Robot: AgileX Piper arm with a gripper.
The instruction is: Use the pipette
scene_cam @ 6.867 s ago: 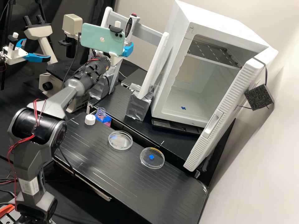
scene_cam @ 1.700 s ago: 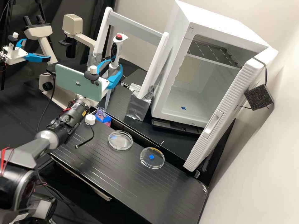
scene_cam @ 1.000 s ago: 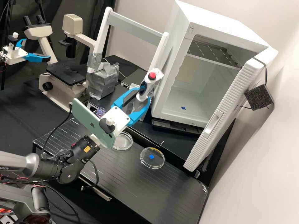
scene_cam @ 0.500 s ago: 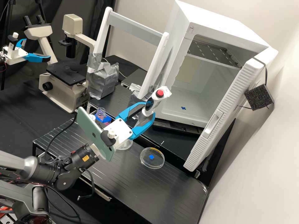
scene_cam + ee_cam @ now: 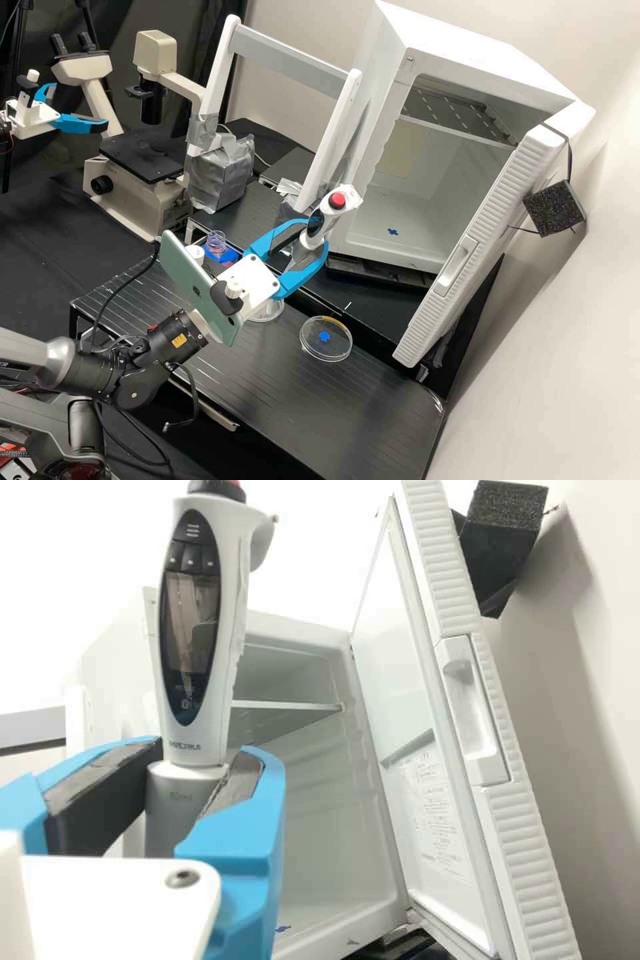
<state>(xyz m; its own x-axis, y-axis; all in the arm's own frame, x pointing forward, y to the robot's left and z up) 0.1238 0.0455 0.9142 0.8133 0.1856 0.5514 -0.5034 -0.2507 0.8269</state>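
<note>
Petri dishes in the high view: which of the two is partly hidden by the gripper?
The dish nearer the bottle; the other dish, with a blue mark, shows its whole rim.

One pipette (image 5: 324, 222), two dishes (image 5: 337, 345), one bottle (image 5: 215, 243), one cap (image 5: 195, 254)

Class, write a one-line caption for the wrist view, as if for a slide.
Gripper shut on an upright electronic pipette, with the open-doored white incubator behind.

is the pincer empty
No, the pincer is shut on the pipette, below its dark display.
</note>
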